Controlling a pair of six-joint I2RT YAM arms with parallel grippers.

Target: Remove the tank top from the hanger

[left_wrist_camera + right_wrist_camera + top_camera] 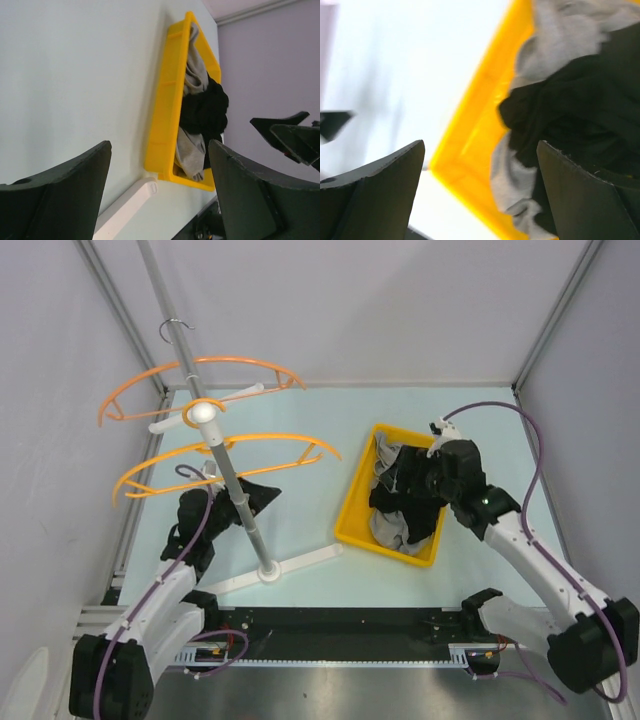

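The black tank top lies crumpled in a yellow bin on top of grey cloth. My right gripper hangs open just over it, and nothing is between its fingers. The right wrist view shows the black tank top and the grey cloth past the open right gripper. The hanger stand, with its orange rings, carries no garment. My left gripper sits open and empty beside the pole. In its own view the left gripper faces the yellow bin.
The stand's white foot bars lie on the pale green table between the pole and the bin. A metal hook hangs high on a slanted rod at the back left. Grey walls and frame posts close in the sides.
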